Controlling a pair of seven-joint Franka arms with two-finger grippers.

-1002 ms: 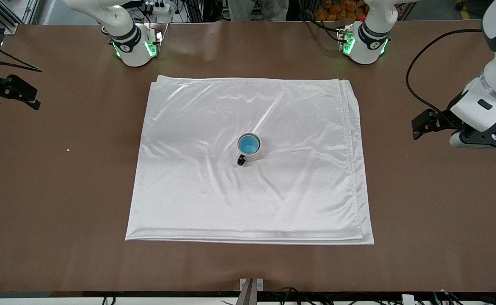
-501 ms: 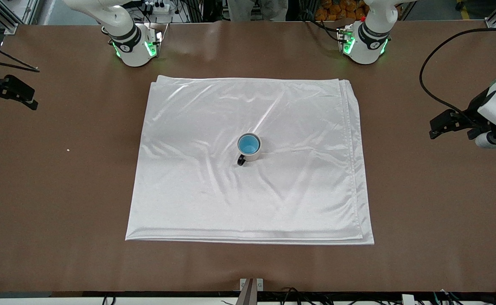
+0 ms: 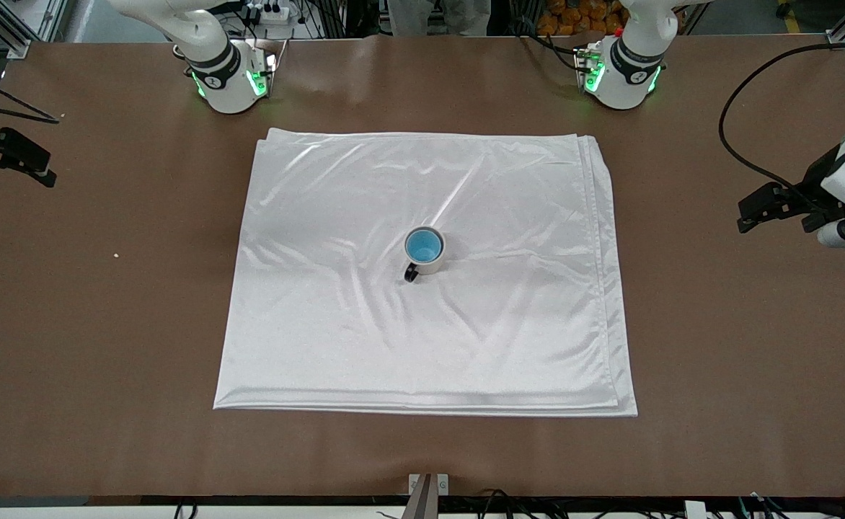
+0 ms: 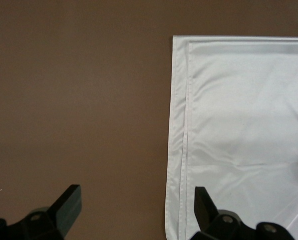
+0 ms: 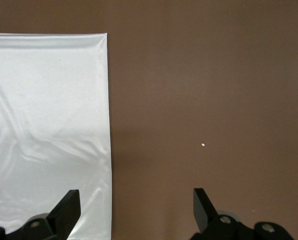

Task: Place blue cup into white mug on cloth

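Where the cloth (image 3: 422, 274) lies spread across the middle of the brown table (image 3: 718, 346), we list the items as follows. White mug (image 3: 428, 264): upright on the cloth near its centre, black handle turned toward the front camera. Blue cup (image 3: 423, 247): seated inside the white mug, only its bright blue interior showing. Left gripper (image 4: 136, 202): up over bare table at the left arm's end, off the cloth's layered edge; we see its fingers (image 4: 68, 201) spread wide with nothing between them. Right gripper (image 5: 136, 202): over bare table at the right arm's end, fingers likewise wide apart and empty. Small white speck (image 3: 116, 254): on the table toward the right arm's end, well apart from the cloth.
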